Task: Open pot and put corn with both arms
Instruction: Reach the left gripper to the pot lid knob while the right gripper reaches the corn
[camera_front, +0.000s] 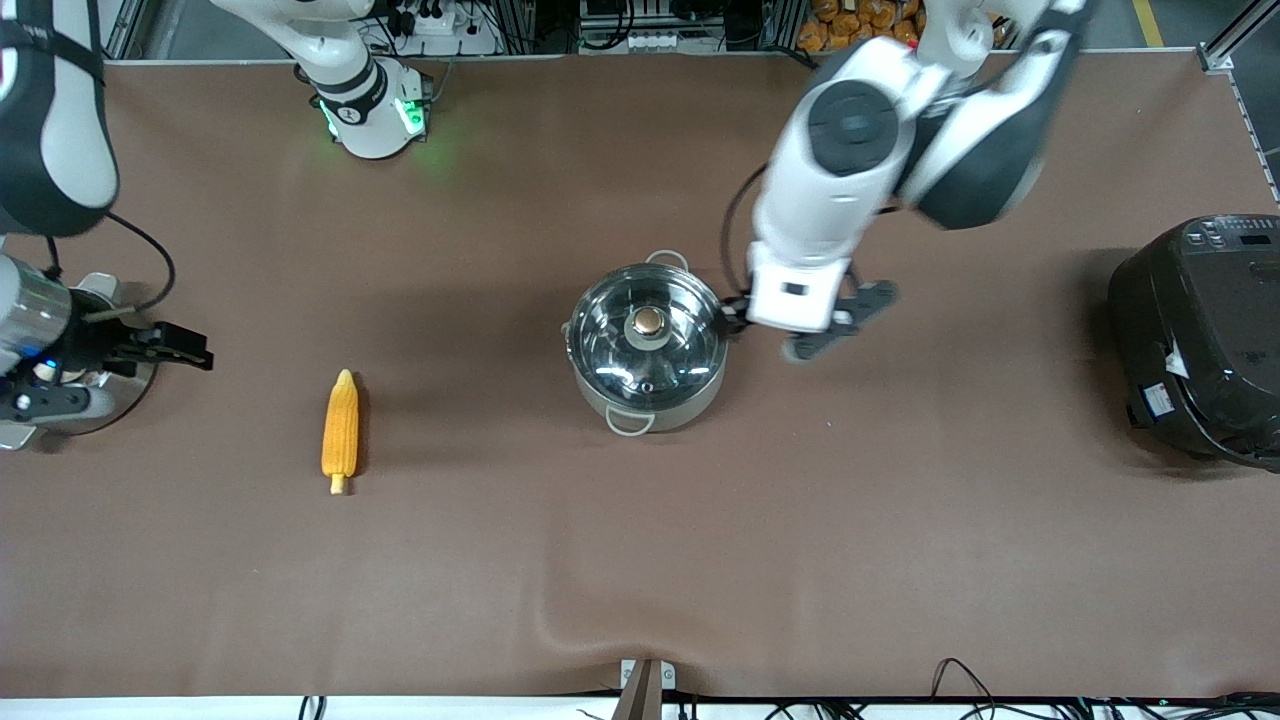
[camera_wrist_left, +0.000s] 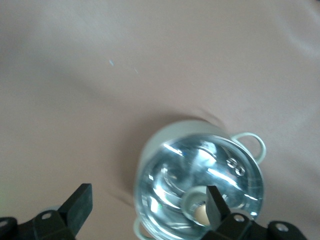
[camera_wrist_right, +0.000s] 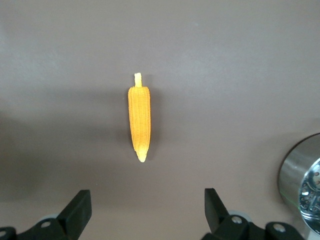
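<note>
The steel pot (camera_front: 650, 400) stands mid-table with its glass lid (camera_front: 620, 345) on and the tan knob (camera_front: 648, 321) on top. The corn (camera_front: 340, 430) lies on the table toward the right arm's end. My left gripper (camera_front: 800, 338) is open and empty, up in the air at the pot's edge on the left arm's side. In the left wrist view the lid (camera_wrist_left: 200, 167) lies partly between the open gripper (camera_wrist_left: 147, 200), one finger (camera_wrist_left: 215, 205) in front of the knob. My right gripper (camera_front: 185, 345) is open and empty; its wrist view (camera_wrist_right: 146, 202) shows the corn (camera_wrist_right: 139, 117) ahead.
A large black rice cooker (camera_front: 1200, 335) stands at the left arm's end of the table. The brown cloth has a ridge near the front edge (camera_front: 600, 640). A second steel pot shows at the edge of the right wrist view.
</note>
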